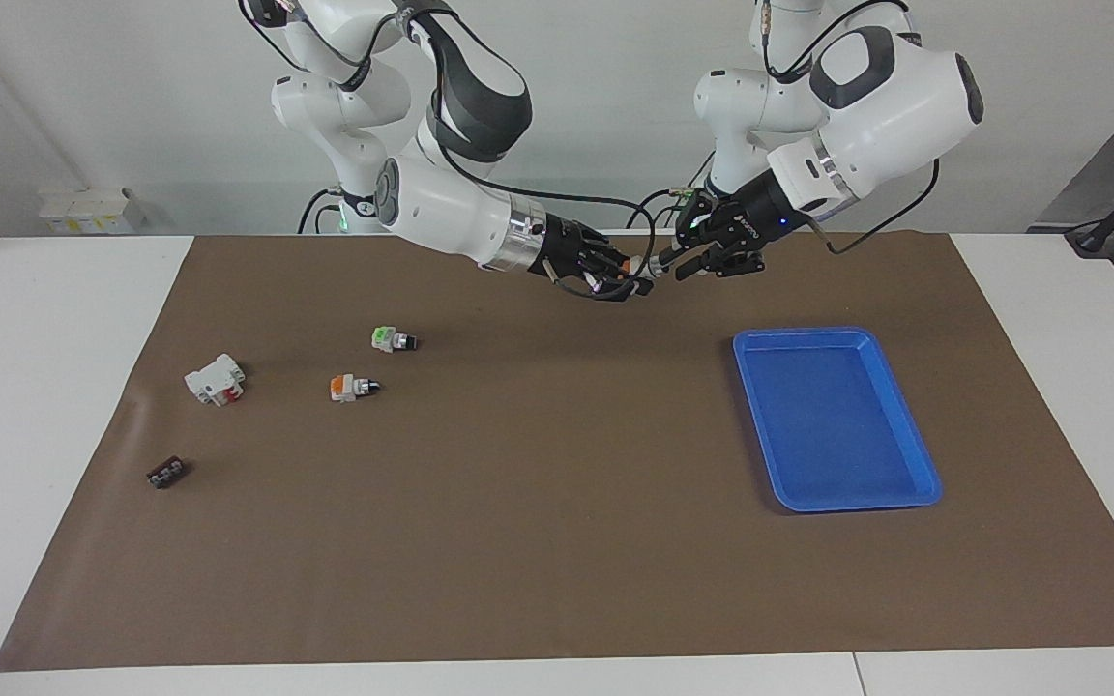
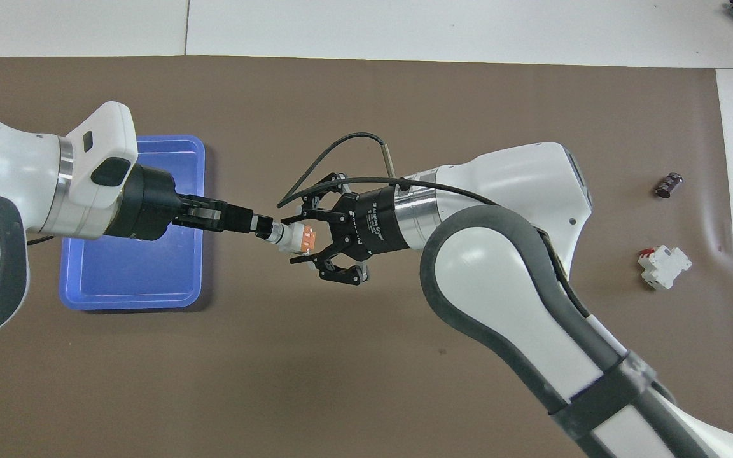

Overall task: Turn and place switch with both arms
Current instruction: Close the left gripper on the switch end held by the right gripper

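Right hand (image 2: 303, 245) grips switch (image 2: 294, 237), left hand (image 2: 258, 224) on knob.

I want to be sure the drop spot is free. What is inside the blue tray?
The blue tray holds nothing in the facing view: bare blue floor from rim to rim. In the overhead view the left arm covers part of it; left gripper and switch are up, beside it.

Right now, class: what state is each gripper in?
Right gripper: shut on the switch.
Left gripper: at the switch's knob end; grip cannot be told.
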`<state>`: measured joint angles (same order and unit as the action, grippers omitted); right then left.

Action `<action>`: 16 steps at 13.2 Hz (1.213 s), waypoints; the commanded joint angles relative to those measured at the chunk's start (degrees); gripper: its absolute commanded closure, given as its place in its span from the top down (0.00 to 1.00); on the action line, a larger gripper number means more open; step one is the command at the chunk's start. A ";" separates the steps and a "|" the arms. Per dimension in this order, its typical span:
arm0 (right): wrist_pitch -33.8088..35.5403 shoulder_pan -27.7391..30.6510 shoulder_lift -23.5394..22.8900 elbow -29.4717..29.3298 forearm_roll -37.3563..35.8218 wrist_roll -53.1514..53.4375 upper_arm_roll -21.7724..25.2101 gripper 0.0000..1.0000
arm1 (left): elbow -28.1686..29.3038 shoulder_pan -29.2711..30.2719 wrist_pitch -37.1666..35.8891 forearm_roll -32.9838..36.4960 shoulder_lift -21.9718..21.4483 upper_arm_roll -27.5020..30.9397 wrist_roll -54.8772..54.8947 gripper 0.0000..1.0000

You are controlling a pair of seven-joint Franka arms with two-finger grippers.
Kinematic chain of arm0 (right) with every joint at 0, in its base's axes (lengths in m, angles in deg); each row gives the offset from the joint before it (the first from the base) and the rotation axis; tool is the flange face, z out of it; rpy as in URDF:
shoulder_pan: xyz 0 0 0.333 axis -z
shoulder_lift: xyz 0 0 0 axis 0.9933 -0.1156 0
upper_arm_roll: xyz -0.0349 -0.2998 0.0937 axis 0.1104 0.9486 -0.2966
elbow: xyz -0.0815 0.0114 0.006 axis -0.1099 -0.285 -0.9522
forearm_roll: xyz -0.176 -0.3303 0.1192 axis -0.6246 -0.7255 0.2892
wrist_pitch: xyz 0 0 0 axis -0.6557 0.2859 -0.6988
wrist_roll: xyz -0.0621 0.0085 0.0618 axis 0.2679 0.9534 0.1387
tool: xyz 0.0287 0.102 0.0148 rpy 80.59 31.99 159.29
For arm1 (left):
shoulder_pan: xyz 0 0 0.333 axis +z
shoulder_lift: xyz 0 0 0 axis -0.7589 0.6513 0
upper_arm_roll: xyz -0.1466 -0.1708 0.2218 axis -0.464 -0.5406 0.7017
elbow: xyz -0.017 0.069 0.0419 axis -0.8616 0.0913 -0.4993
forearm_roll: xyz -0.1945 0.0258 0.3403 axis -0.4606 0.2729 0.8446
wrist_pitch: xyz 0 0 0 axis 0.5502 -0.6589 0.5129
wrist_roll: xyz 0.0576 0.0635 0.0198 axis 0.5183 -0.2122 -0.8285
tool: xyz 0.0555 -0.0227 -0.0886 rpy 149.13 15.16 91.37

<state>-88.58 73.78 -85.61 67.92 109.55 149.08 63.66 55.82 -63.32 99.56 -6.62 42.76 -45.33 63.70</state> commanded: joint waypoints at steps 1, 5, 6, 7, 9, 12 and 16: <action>-0.40 0.35 0.99 0.61 1.24 0.81 -0.27 0.00 | 1.48 -0.90 1.02 -1.83 -1.02 0.75 0.99 0.03; -0.49 0.35 0.99 0.61 1.24 0.81 -0.27 0.00 | 1.57 -0.98 -1.09 -2.18 -1.37 0.75 -8.01 0.00; -0.49 0.35 0.99 0.61 1.24 0.81 -0.27 0.00 | 1.48 -0.99 -1.09 -2.36 -1.46 0.75 -12.59 0.00; -0.40 0.35 0.99 0.61 1.24 0.81 -0.27 0.00 | 1.56 -0.99 -1.00 -3.40 -1.46 0.75 -17.68 0.00; -0.49 0.26 0.99 0.52 1.24 0.81 -0.27 0.00 | 1.48 -0.99 -0.82 -4.20 -1.81 0.75 -24.82 0.00; -0.49 0.26 0.99 0.61 1.24 0.81 -0.27 0.00 | 0.95 -0.99 -0.39 -4.21 -1.90 0.22 -37.99 0.00; -0.40 0.26 0.99 0.61 1.24 0.81 -0.27 0.00 | 0.69 -0.99 -1.09 -4.12 -1.99 0.04 -49.78 0.00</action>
<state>-88.53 74.04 -84.76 67.94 109.55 149.08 63.81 55.88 -63.32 99.27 -8.60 42.46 -44.98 20.00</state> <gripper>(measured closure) 0.493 0.907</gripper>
